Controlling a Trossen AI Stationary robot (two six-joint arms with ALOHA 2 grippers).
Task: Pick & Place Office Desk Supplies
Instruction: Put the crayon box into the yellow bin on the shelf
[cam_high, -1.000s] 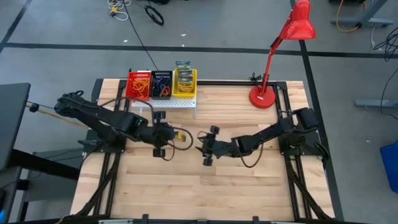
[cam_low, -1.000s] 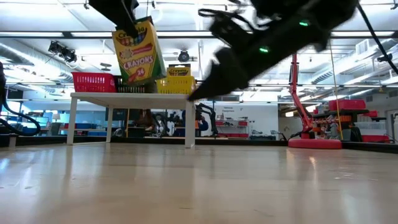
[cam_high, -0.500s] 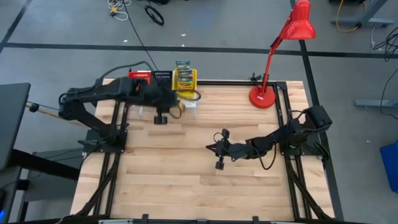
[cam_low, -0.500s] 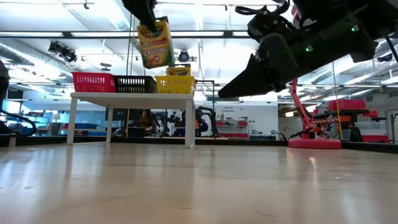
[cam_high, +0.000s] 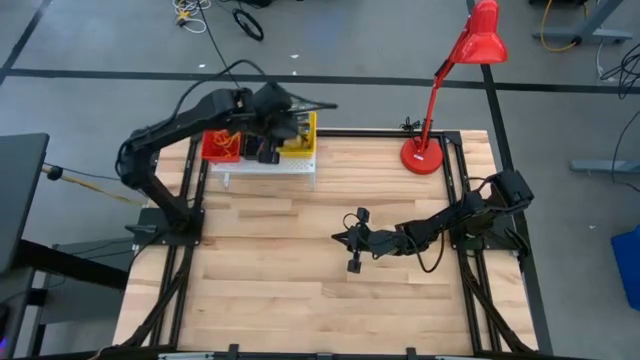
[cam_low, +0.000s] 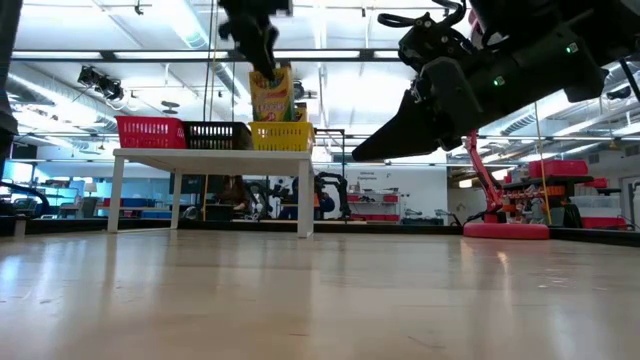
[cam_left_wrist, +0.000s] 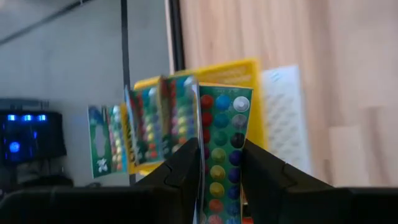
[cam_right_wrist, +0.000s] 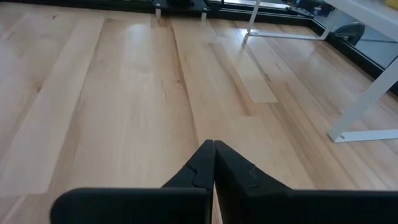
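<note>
My left gripper (cam_high: 278, 108) is at the table's far left, over the yellow basket (cam_high: 304, 138), shut on a yellow-and-green crayon box (cam_low: 271, 95). More crayon boxes (cam_left_wrist: 149, 127) stand upright in that basket. The red basket (cam_low: 150, 130), the black basket (cam_low: 215, 134) and the yellow one (cam_low: 282, 135) sit in a row on the white perforated stand (cam_low: 210, 154). My right gripper (cam_high: 351, 241) hovers above the middle of the table, shut and empty (cam_right_wrist: 213, 148). My left gripper pinches the crayon box between its two fingers (cam_left_wrist: 186, 167), near the box's upper end (cam_low: 262, 72). The fingers come from above, slanting down. The box's side with coloured dots (cam_left_wrist: 222, 134) shows between them. The box hangs below the gripper, slightly tilted, its lower end at the yellow basket's rim.
A tall red desk lamp (cam_high: 440, 100) stands at the table's far right corner, its base (cam_low: 505, 229) on the wood. The bare wooden tabletop (cam_high: 300, 290) stretches across the near half. Black frame rails (cam_high: 180, 270) run along the table's left and right edges.
My left gripper has carried the crayon box from mid-table up and toward the far edge, over the yellow basket, rolling as it went; the box now hangs more upright. My right gripper has shut and drawn a little toward the right edge, then kept still.
</note>
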